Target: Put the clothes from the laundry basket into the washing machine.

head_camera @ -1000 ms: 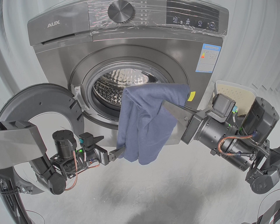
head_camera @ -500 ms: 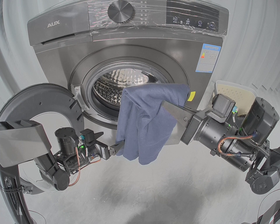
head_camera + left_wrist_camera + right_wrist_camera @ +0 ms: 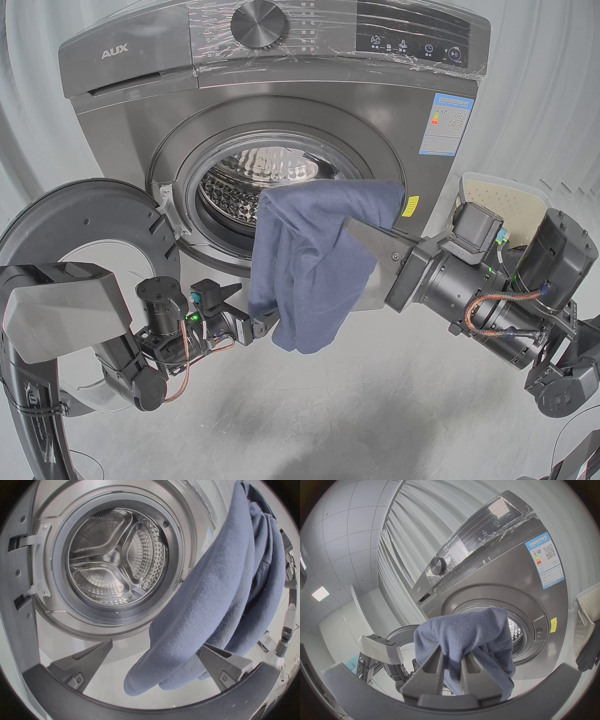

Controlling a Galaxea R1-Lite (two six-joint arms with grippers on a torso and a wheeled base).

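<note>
Left arm is sliding in toward the right, so the left gripper point(image 3: 265, 322) is now sitting right at the low edge of the cloth point(image 3: 312, 250), jaws spread wide with fabric drooping between them. Right gripper point(image 3: 353, 228) is still pinching the cloth's top bunch, just in front of the washer point(image 3: 269, 112) opening. Cloth is hanging long-axis vertical, hem pointing at the floor.
</note>
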